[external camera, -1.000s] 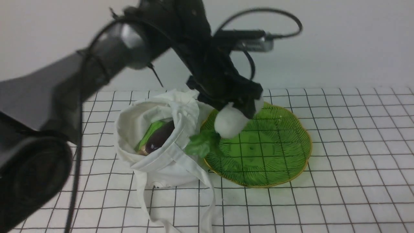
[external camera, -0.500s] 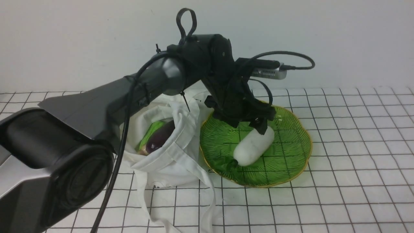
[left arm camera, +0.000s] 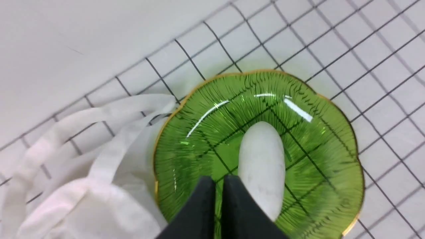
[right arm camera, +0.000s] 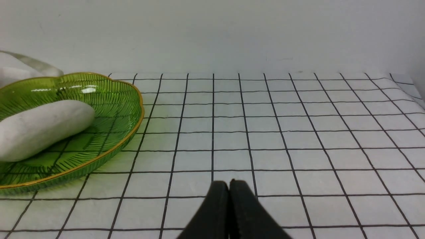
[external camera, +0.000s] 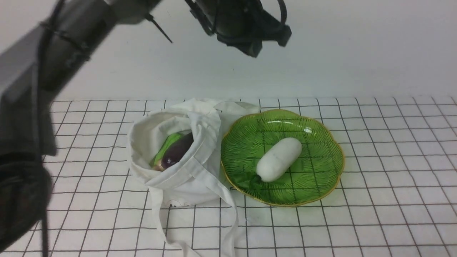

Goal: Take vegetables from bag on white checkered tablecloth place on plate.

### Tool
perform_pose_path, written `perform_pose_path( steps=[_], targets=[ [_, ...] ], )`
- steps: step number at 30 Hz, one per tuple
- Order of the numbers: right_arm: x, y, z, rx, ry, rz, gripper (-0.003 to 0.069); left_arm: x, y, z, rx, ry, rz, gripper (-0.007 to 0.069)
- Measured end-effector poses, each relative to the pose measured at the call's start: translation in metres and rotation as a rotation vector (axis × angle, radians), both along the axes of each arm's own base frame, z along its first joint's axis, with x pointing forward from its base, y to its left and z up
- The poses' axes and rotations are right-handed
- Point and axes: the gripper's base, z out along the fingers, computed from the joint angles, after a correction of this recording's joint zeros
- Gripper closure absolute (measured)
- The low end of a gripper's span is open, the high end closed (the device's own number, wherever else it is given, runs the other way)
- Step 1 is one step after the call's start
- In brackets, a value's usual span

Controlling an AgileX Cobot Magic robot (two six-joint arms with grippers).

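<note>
The white radish [external camera: 279, 159] lies on the green glass plate [external camera: 321, 132], its leafy top toward the bag. It also shows in the left wrist view [left arm camera: 262, 166] and the right wrist view [right arm camera: 40, 127]. The off-white cloth bag [external camera: 185, 178] sits left of the plate, touching its rim, with the purple eggplant [external camera: 176, 150] and the slim green vegetable [external camera: 166, 144] inside. My left gripper [external camera: 254, 50] is high above the plate, shut and empty; its fingers [left arm camera: 206, 205] are pressed together. My right gripper [right arm camera: 229, 183] is shut and empty, low over the tablecloth [right arm camera: 282, 132] right of the plate.
The bag's long straps [external camera: 232, 221] trail over the checkered tablecloth [external camera: 392, 178] toward the front edge. A plain white wall [external camera: 357, 53] stands behind the table. My left arm [external camera: 53, 53] crosses the upper left of the front view.
The left gripper lowered the radish onto the plate, let it go, then rose high above the plate. The radish now lies still on the plate.
</note>
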Motion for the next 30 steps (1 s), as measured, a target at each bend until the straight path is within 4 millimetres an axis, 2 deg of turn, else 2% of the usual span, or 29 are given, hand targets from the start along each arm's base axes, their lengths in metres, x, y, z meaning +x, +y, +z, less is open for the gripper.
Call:
perform_pose_path(
  steps=[2, 3, 4, 7, 9, 10, 11, 14, 17, 22, 23, 25, 27, 30],
  targets=[
    [0.000, 0.000, 0.000, 0.000, 0.000, 0.000, 0.0676, -0.029, 0.016, 0.018, -0.017, 0.014, -0.010, 0.0632],
    [0.000, 0.000, 0.000, 0.000, 0.000, 0.000, 0.0676, -0.028, 0.015, 0.015, -0.012, 0.027, -0.010, 0.0632],
    [0.000, 0.000, 0.000, 0.000, 0.000, 0.000, 0.0676, -0.054, 0.030, 0.023, -0.006, 0.044, -0.018, 0.0632],
    [0.000, 0.000, 0.000, 0.000, 0.000, 0.000, 0.0676, -0.090, 0.054, 0.017, 0.030, 0.096, -0.016, 0.0632],
    [0.000, 0.000, 0.000, 0.000, 0.000, 0.000, 0.0676, -0.116, 0.070, 0.000, 0.068, 0.155, -0.014, 0.0632],
    [0.000, 0.000, 0.000, 0.000, 0.000, 0.000, 0.0676, -0.127, 0.077, -0.007, 0.073, 0.166, -0.013, 0.0632],
    [0.000, 0.000, 0.000, 0.000, 0.000, 0.000, 0.0676, -0.132, 0.080, -0.005, 0.067, 0.156, -0.013, 0.0632],
    [0.000, 0.000, 0.000, 0.000, 0.000, 0.000, 0.0676, -0.168, 0.098, -0.033, -0.007, 0.140, -0.009, 0.0632],
    [0.000, 0.000, 0.000, 0.000, 0.000, 0.000, 0.0676, -0.199, 0.115, -0.069, -0.134, 0.073, 0.020, 0.0632],
    [0.000, 0.000, 0.000, 0.000, 0.000, 0.000, 0.0676, -0.239, 0.144, -0.126, -0.333, -0.121, 0.111, 0.0632],
    [0.000, 0.000, 0.000, 0.000, 0.000, 0.000, 0.0676, -0.240, 0.145, -0.128, -0.340, -0.130, 0.115, 0.0632],
    [0.000, 0.000, 0.000, 0.000, 0.000, 0.000, 0.0676, -0.253, 0.158, -0.148, -0.397, -0.224, 0.149, 0.0632],
    [0.000, 0.000, 0.000, 0.000, 0.000, 0.000, 0.0676, -0.259, 0.164, -0.156, -0.428, -0.277, 0.163, 0.0632],
    [0.000, 0.000, 0.000, 0.000, 0.000, 0.000, 0.0676, -0.267, 0.170, -0.171, -0.435, -0.293, 0.175, 0.0632]
  ],
)
